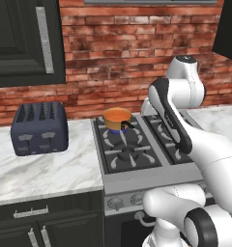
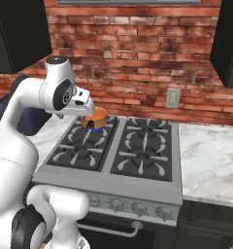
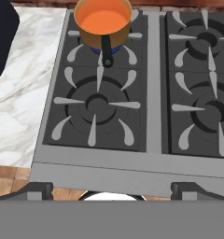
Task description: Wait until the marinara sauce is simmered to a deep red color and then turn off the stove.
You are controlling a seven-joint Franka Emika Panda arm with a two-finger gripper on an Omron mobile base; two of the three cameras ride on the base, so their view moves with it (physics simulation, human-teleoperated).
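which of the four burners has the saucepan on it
The rear-left burner, nearest the toaster: the orange saucepan of marinara sauce sits there. The other three grates are bare.

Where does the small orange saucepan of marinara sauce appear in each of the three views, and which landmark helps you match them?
Left base view: saucepan sits centre, on the stove's back-left burner, right of the toaster.
Right base view: left of centre, partly behind the arm's white head.
Hand view: top centre, black handle pointing down the picture.
Shared landmark: the back-left burner grate under the pan, with the brick wall behind.
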